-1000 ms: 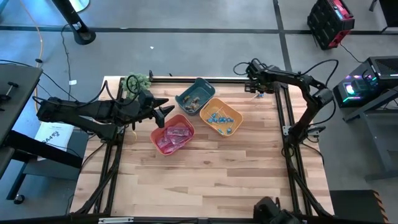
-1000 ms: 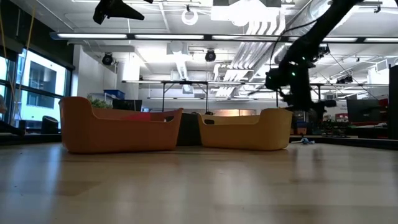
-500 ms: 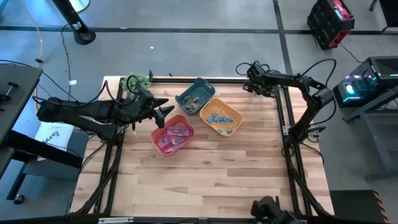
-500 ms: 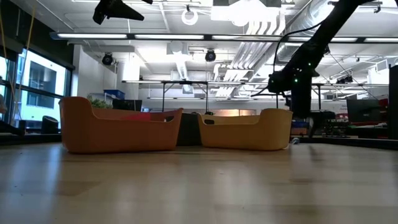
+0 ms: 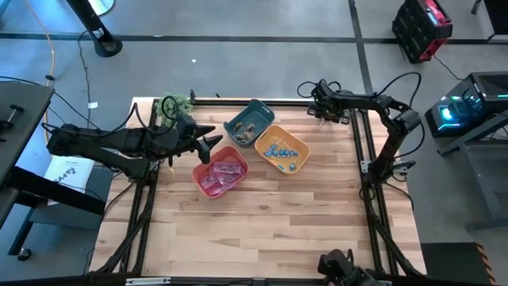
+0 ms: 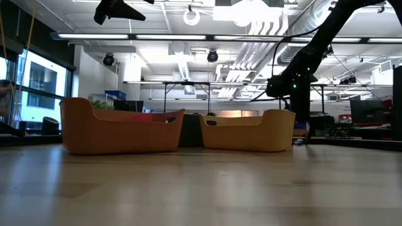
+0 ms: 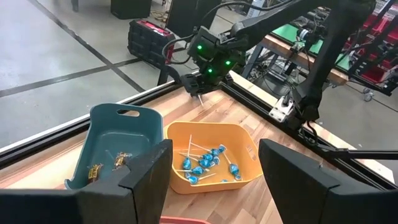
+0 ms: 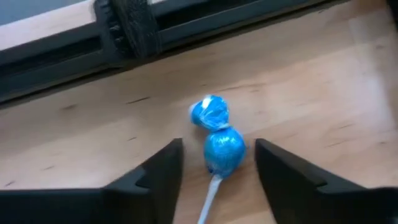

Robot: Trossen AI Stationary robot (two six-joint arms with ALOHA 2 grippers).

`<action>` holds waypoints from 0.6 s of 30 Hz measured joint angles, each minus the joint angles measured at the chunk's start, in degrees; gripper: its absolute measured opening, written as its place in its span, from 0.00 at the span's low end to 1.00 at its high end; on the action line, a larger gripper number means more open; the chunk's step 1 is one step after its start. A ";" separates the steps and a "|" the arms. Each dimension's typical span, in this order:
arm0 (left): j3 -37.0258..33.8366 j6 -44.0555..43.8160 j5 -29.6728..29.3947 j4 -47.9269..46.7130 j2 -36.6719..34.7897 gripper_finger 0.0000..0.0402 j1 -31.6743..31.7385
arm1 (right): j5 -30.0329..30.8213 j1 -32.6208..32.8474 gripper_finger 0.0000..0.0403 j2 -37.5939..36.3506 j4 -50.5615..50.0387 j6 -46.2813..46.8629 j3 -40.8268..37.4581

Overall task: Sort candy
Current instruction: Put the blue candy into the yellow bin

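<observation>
The right gripper (image 8: pixel 214 163) is down at the table's (image 5: pixel 270 230) far right corner, its 2 fingers (image 8: pixel 158 171) apart on either side of a blue-wrapped lollipop (image 8: pixel 222 149) lying on the wood (white stick pointing back between them), not yet pinched. The left gripper (image 5: pixel 208 144) hangs spread and empty just beside the red bin (image 5: pixel 220 171) of pink packets (image 5: pixel 223 173). More lollipops (image 7: pixel 205 163) fill the orange bin (image 7: pixel 249 152); brownish pieces (image 7: pixel 106 165) sit in the teal bin (image 7: pixel 102 134).

The right gripper (image 8: pixel 214 163) is now lower at the table's far right corner than before. Its fingers seem closer together now, around a blue lollipop (image 8: pixel 222 149).
</observation>
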 joint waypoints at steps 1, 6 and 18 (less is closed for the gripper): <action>0.00 -0.01 0.14 0.00 0.00 0.58 0.00 | 0.04 0.08 0.41 0.04 -0.07 -0.36 0.02; 0.00 -0.01 0.28 0.04 0.00 0.58 -0.02 | -1.13 1.40 0.11 -0.34 -0.34 -5.32 0.00; 0.00 0.38 0.21 0.49 0.00 0.58 -0.02 | -7.63 13.52 0.01 -19.66 1.82 -19.61 -0.11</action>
